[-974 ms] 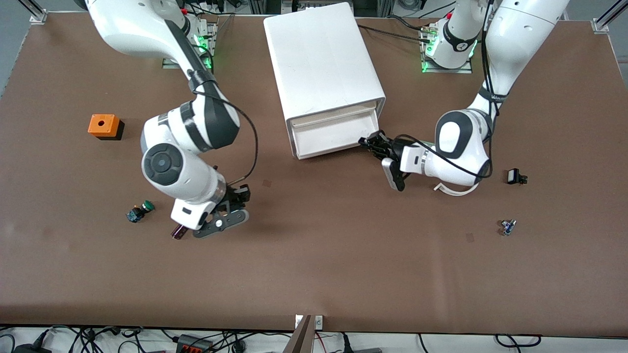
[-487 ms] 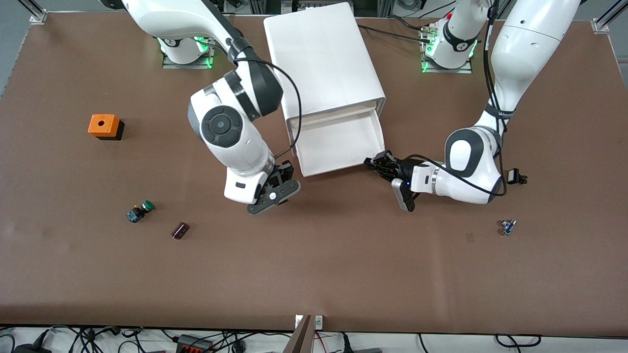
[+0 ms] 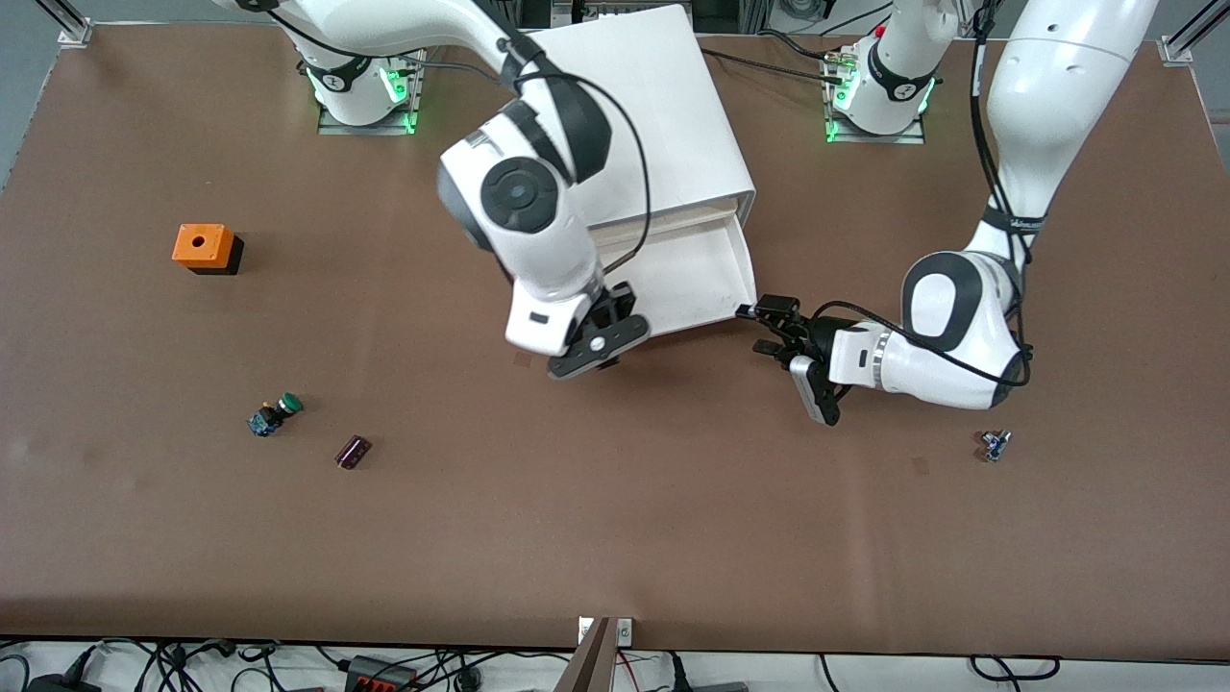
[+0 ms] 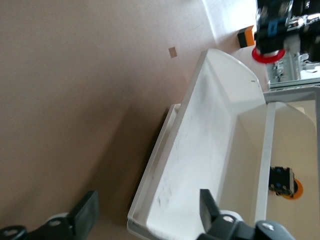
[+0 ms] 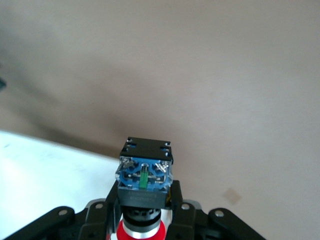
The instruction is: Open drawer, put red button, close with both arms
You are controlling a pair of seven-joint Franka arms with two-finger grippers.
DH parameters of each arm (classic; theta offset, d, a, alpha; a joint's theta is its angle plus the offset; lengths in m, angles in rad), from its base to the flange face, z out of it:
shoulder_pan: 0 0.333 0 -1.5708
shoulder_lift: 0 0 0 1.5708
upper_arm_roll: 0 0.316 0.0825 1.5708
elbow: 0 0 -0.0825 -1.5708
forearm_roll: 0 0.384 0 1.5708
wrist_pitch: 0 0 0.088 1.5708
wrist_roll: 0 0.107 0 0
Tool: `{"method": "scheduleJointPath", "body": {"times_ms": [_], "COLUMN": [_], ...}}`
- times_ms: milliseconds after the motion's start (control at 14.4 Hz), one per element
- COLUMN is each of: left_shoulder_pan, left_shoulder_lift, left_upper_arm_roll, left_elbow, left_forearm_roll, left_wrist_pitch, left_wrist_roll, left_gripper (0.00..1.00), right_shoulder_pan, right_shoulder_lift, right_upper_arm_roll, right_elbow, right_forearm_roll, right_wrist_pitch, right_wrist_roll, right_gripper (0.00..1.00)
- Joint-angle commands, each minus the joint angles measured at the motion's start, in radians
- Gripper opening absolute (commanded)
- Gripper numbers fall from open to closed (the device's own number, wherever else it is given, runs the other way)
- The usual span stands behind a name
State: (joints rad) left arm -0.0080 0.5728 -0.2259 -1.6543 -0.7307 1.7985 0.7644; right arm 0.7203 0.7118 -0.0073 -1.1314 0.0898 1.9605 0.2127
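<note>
My right pincer is clamped on the red button, cap toward my wrist and teal-blue base pointing out. I carry it that way, I judge, so it can be lowered straight into the drawer, which stands pulled out of the white cabinet in the upper middle of the front view. That pincer hangs over the drawer's front edge, near frame centre. My left pincer stands wide open just beside the drawer's front corner, gripping nothing, probably clearing the way. From the front my own wrist hides the button. I cannot tell whether the left fingertips touch the drawer front, and the two lower drawers are out of sight.
</note>
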Motion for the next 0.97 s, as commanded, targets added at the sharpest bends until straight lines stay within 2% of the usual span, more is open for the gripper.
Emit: {"method": "scheduleJointPath", "body": {"times_ms": [0, 417, 557, 835, 904], "left_shoulder_pan": [0.025, 0.028, 0.026, 0.031, 0.045], "left_shoulder_lift": [-0.036, -0.07, -0.07, -0.07, -0.068], "left_upper_arm_roll": [0.0, 0.008, -0.001, 0.013, 0.017], "left_elbow": [0.062, 0.218, 0.281, 0.362, 0.408], "left_forearm_roll": [0.126, 0.419, 0.558, 0.753, 0.789], "left_wrist_pitch": [-0.094, -0.24, -0.284, -0.309, -0.307], "left_wrist_roll": [-0.089, -0.379, -0.472, -0.527, -0.525], "left_gripper": [1.0, 1.0, 1.0, 1.0, 1.0], "right_shoulder_pan": [0.068, 0.136, 0.139, 0.14, 0.14], "right_shoulder_lift": [0.029, 0.066, 0.069, 0.072, 0.074], "right_upper_arm_roll": [-0.006, -0.006, -0.006, -0.008, -0.008], "right_elbow": [0.031, 0.025, 0.025, 0.025, 0.025], "right_forearm_roll": [0.005, 0.004, 0.002, 0.001, 0.001], "right_wrist_pitch": [0.031, 0.014, -0.017, -0.083, -0.081], "right_wrist_roll": [0.042, 0.123, 0.123, 0.123, 0.123], "right_gripper": [0.0, 0.0, 0.0, 0.0, 0.0]}}
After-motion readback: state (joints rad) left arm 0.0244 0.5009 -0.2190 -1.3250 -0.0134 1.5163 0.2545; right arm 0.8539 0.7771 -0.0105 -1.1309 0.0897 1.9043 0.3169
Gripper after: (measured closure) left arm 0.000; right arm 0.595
